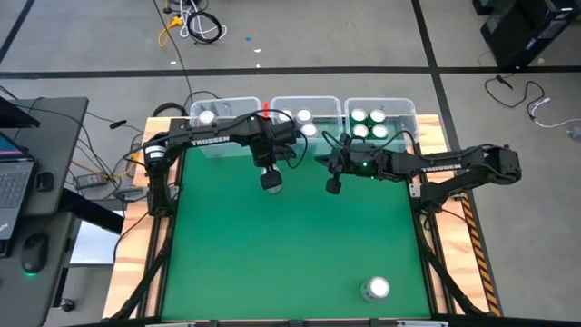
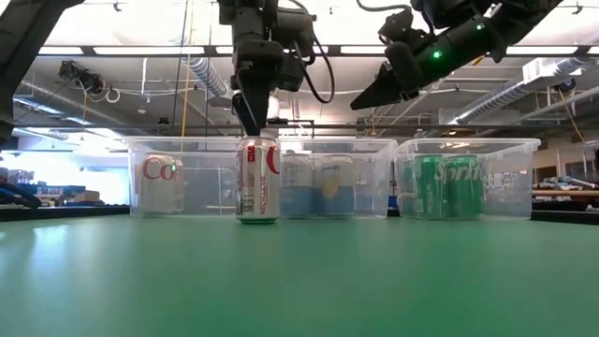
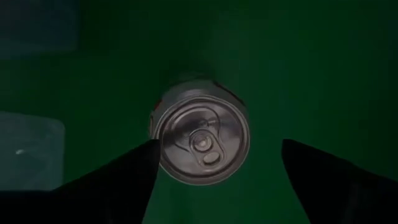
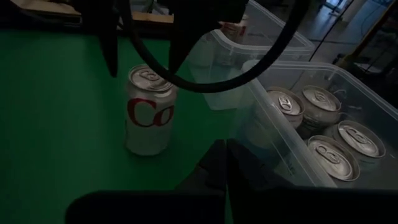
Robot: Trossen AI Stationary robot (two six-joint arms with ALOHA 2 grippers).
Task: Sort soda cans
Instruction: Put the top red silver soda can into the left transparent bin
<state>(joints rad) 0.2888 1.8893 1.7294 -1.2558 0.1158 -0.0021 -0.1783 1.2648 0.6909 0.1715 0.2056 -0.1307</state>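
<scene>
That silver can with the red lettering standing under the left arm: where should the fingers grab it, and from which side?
Probably from straight above, closing on the round side wall just below the rim. The silver can stands upright on the green table, and the left gripper hangs above it with fingers open on either side of its top.

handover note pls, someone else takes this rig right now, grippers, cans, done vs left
Left gripper: open, hovering just above an upright silver Coke can on the mat in front of the bins, not gripping it.
Right gripper: raised in the air near the right bin, holding nothing visible.
Done: one silver can in the left bin, four in the middle bin, four green Sprite cans in the right bin.
Left: the can under the left gripper, plus a lone can at the mat's near edge.
</scene>
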